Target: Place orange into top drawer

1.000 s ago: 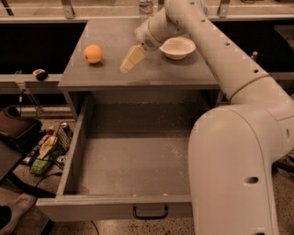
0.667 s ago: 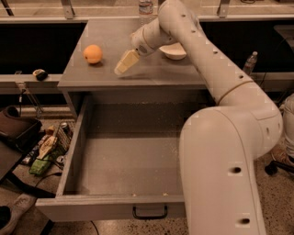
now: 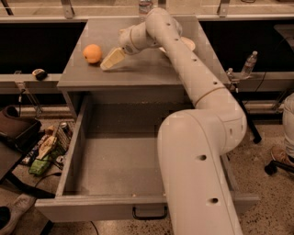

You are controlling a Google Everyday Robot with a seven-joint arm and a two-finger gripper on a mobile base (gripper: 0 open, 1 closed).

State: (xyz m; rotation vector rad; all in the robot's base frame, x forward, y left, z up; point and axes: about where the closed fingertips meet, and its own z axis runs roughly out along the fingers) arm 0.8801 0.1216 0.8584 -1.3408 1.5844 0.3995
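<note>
One orange (image 3: 92, 53) sits on the grey cabinet top (image 3: 151, 69), toward its left side and midway between the near and far edges. It is round, so it shows no long axis and no facing. The gripper (image 3: 111, 59) hovers low over the top just right of the orange, near it but not touching. Its cream tip slants down and to the left, toward the fruit. Whether the gripper is apart or together cannot be told, and it holds nothing that can be seen. The arm (image 3: 197, 92) reaches in from the near right and crosses the right half of the scene. One drawer (image 3: 73, 151), the top one, stands pulled fully out toward the near side. Its long axis runs left to right, and one black handle (image 3: 150, 212) sits at the centre of its front panel. Its grey floor shows a few pale specks, and the arm hides its right part. The orange is not in it. One white bowl (image 3: 189, 44) rests on the far right of the cabinet top, mostly behind the arm. Two bottles are in view: one (image 3: 144, 6) at the far edge of the top, and another (image 3: 248, 64) off to the right.
</note>
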